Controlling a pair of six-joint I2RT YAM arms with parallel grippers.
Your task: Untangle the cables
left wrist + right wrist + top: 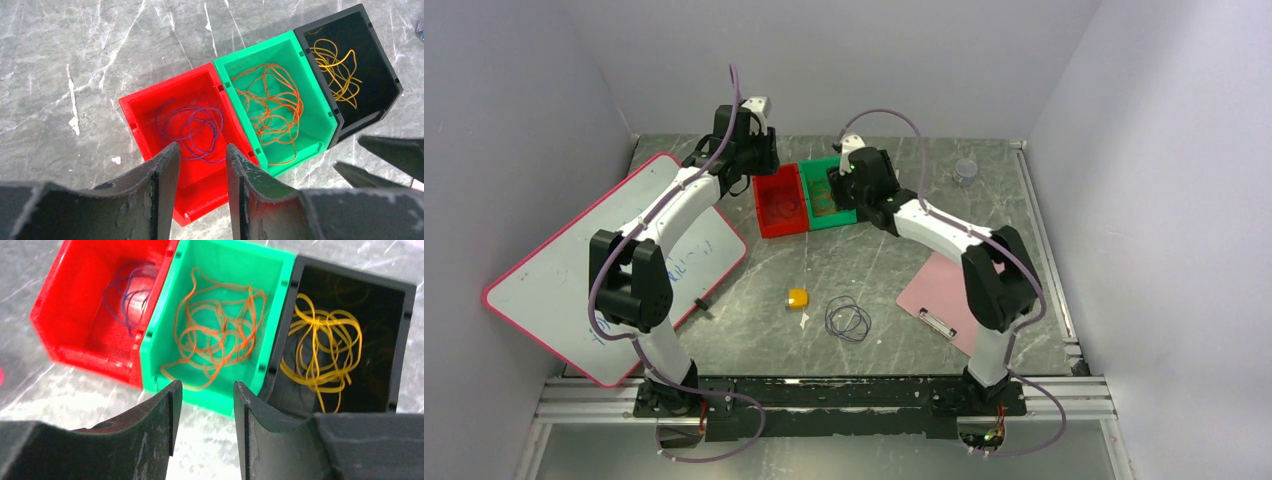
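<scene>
Three bins stand side by side at the back of the table. The red bin point(207, 192) holds a purple cable point(192, 131). The green bin point(252, 47) holds an orange cable point(270, 107). The black bin point(382, 75) holds a yellow cable point(337, 67). The same cables show in the right wrist view: purple point(127, 287), orange point(215, 337), yellow point(320, 347). A loose dark cable loop point(848, 320) lies on the table near the front. My left gripper point(202, 152) is open and empty above the red bin. My right gripper point(206, 390) is open and empty above the green bin's near edge.
A white board with a pink rim point(574, 270) lies at the left and a pink clipboard point(944, 295) at the right. A small yellow block point(798, 297) sits near the dark loop. A grey round object point(965, 171) stands at the back right. Walls enclose three sides.
</scene>
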